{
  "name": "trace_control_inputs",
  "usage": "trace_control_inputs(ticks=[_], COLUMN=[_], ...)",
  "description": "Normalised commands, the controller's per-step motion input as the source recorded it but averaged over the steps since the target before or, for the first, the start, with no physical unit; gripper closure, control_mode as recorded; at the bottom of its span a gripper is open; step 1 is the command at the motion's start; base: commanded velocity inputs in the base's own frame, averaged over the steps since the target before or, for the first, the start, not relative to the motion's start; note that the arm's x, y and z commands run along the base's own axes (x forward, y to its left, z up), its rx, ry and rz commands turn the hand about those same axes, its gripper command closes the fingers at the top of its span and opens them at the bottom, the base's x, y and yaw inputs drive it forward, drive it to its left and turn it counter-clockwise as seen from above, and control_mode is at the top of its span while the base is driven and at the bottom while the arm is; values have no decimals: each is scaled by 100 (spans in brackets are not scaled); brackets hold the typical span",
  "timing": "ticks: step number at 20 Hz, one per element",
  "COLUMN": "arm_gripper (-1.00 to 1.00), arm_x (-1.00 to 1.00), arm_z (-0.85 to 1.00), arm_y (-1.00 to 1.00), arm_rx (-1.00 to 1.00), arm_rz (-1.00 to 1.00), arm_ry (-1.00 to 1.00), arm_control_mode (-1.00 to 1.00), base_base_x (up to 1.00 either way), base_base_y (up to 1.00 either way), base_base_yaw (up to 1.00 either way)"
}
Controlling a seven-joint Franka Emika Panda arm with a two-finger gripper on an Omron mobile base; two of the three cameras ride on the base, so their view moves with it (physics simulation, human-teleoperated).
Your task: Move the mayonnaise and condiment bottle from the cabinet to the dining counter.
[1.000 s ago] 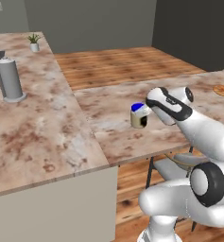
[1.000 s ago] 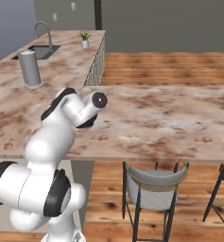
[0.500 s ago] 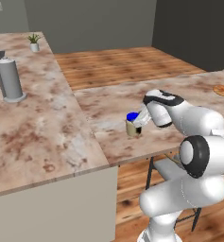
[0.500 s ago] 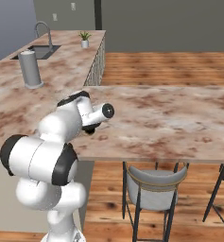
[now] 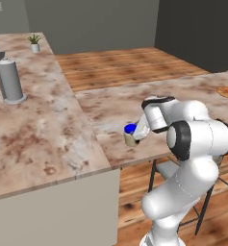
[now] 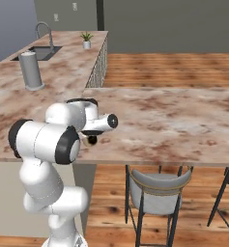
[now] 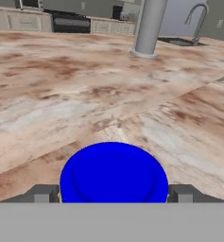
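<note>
Left base view has the gripper [image 5: 136,137] low over the dining desk [image 5: 183,101], near its front edge, with the mayonnaise [image 5: 130,135] between its fingers. The jar's blue lid faces up and its cream body stands on or just above the marbled top; contact with the surface cannot be told. In the hand view the blue lid [image 7: 113,173] sits right at the gripper [image 7: 112,193], flanked on each side by a dark fingertip [image 7: 41,193], so the gripper is clamped around the jar. From the right base view the gripper [image 6: 90,140] is mostly hidden under the arm's white wrist, and just a small bit of the jar [image 6: 92,140] peeks out below it.

Beyond the gripper, across the adjoining marbled desk, stands a grey cylinder [image 5: 9,81] on a round foot, and next to it a sink with a curved tap [image 6: 46,34]. Farther still, a small potted plant [image 5: 34,43] sits at the far end. Below the gripper's side of the dining desk, a grey stool [image 6: 157,193] stands on the wooden floor.
</note>
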Motion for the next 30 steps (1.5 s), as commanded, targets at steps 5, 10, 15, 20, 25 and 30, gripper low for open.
trace_control_inputs(ticks=[5, 10, 15, 20, 25, 30], arm_gripper=[-100, -100, -100, -100, -100, -100], arm_x=[7, 20, 3, -14, -29, -59], arm_z=[-27, -6, 40, 91, 100, 100], arm_y=[13, 0, -7, -16, 0, 4], arm_rx=[-5, -1, 0, 0, -6, -10], arm_rz=[7, 4, 1, 0, -1, -14], arm_ry=[0, 0, 0, 0, 0, 1], arm_control_mode=[-100, -100, -100, -100, -100, -100], base_base_x=[0, 0, 0, 0, 0, 0], base_base_y=[0, 0, 0, 0, 0, 0], base_base_yaw=[0, 0, 0, 0, 0, 0])
